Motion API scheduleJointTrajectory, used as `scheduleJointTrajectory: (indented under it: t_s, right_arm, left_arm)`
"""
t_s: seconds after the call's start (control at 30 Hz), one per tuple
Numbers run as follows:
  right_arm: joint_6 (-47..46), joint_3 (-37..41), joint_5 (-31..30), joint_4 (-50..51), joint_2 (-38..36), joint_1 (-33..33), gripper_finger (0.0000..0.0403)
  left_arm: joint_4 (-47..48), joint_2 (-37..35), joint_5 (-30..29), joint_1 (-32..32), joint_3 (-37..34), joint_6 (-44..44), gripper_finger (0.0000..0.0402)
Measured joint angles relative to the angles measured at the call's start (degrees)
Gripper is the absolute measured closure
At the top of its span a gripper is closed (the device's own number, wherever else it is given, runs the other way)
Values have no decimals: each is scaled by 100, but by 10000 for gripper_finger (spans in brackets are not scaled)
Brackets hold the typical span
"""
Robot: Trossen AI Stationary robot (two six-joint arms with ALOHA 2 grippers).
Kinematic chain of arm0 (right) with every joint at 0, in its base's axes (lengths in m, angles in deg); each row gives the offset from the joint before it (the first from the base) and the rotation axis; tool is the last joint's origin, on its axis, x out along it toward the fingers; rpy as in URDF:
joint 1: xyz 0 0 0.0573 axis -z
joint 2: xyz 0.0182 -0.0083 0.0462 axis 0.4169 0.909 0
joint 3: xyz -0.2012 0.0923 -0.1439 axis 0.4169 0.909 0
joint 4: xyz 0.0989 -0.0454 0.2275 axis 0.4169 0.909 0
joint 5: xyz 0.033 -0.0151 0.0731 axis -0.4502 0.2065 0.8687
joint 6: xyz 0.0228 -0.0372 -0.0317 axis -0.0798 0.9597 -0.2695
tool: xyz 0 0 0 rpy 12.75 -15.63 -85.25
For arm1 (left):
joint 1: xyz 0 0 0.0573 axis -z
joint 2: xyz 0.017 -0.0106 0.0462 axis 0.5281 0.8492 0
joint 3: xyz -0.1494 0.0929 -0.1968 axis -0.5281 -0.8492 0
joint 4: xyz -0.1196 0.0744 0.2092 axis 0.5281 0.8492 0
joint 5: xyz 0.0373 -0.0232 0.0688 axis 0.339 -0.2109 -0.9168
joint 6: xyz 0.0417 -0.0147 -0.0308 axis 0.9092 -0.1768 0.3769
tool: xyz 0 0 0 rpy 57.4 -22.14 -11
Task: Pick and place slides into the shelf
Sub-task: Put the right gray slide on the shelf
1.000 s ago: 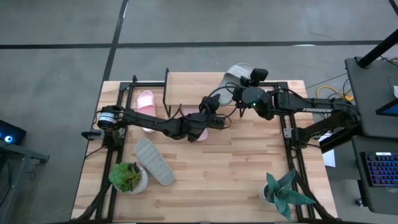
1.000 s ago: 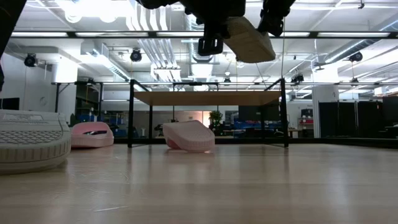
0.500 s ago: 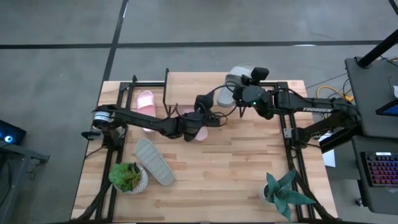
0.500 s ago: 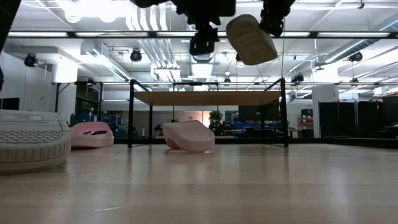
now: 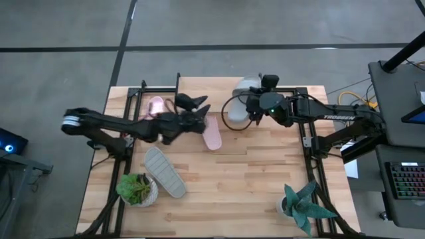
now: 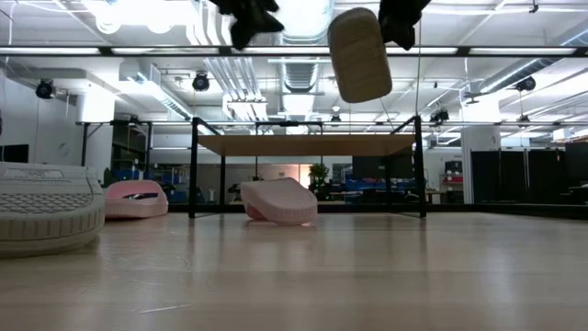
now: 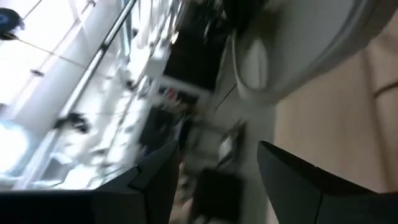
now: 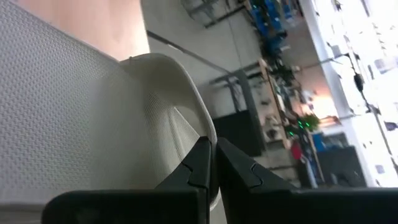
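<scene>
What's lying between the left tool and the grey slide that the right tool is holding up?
In the high view, between the left tool and the raised grey slide held by the right tool, a pink slide lies on the table.

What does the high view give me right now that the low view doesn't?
Only the high view shows two potted green plants; both views show the left gripper, open and empty, above the shelf's rear left. Only the low view shows the low wooden-topped shelf side-on, with a gap between it and the raised slide. Both show the right gripper shut on a light grey slide, plus two pink slides.
</scene>
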Motion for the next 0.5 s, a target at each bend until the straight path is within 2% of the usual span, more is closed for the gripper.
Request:
scheduleJointTrajectory:
  t_s: [0.13,0.23,0.5]
  right_arm:
    - [128,0,382,-149,-4,-17,395]
    - [398,1,539,-533,2,-78,395]
    - [1436,13,650,-1775,267,-106,395]
  left_arm:
    - [1201,-658,1120,-56,-47,-1420,202]
    - [1633,-855,1842,-76,-49,-1976,202]
    - [1796,-743,2052,124,-57,-2070,202]
